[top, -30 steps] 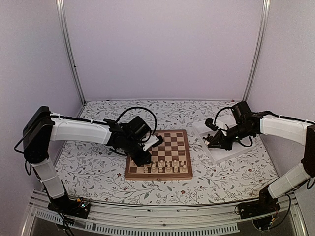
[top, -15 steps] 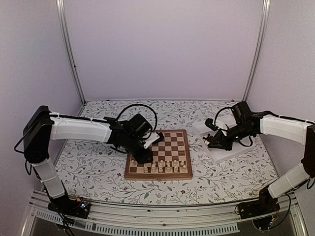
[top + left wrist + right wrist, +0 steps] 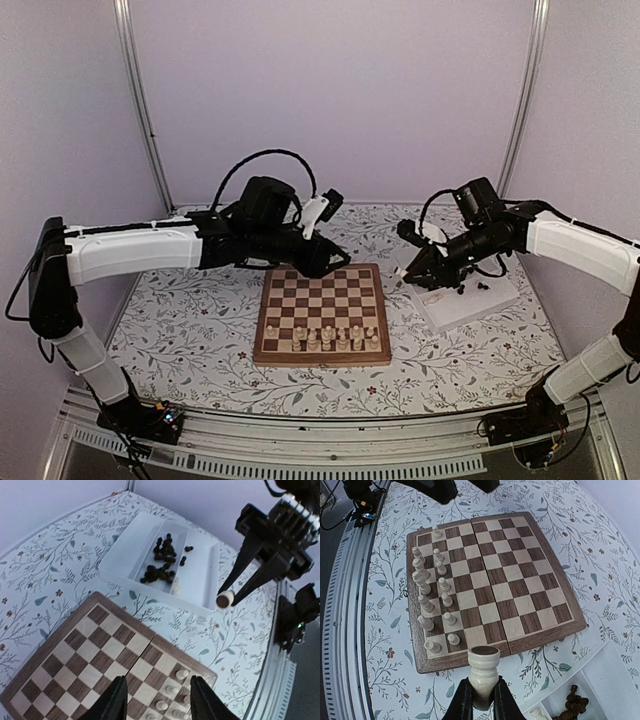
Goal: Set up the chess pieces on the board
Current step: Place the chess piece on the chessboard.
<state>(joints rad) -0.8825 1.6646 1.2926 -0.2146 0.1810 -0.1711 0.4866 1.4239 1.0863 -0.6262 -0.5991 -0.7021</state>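
The right gripper (image 3: 480, 700) is clenched on a cream piece (image 3: 484, 670), pinching its head end so that the flat, dark-bottomed base points out at the bottom centre of the right wrist view. In the top view this gripper (image 3: 408, 275) hangs in the air between the white tray (image 3: 470, 305) at centre right and the right border of the board (image 3: 320, 318), not yet above the checks.

The left gripper (image 3: 157, 705) is released. Its fingers (image 3: 119, 700) stand apart at the bottom of the left wrist view with nothing between them, and in the top view it hovers near the far edge of the board.

The pale chessmen (image 3: 427, 600) stand in two files at the left of the board in the right wrist view, which is its near edge. The top left corner square appears bare. The dark chessmen (image 3: 162, 562) lie heaped in the middle compartment of the tray, with one pale man (image 3: 175, 587) beside them.

The step in hand looks like carrying the cream piece across to finish the pale side. The next move calls for a handover in mid-air, the left gripper closing on the piece and the right one opening only once the left holds it.
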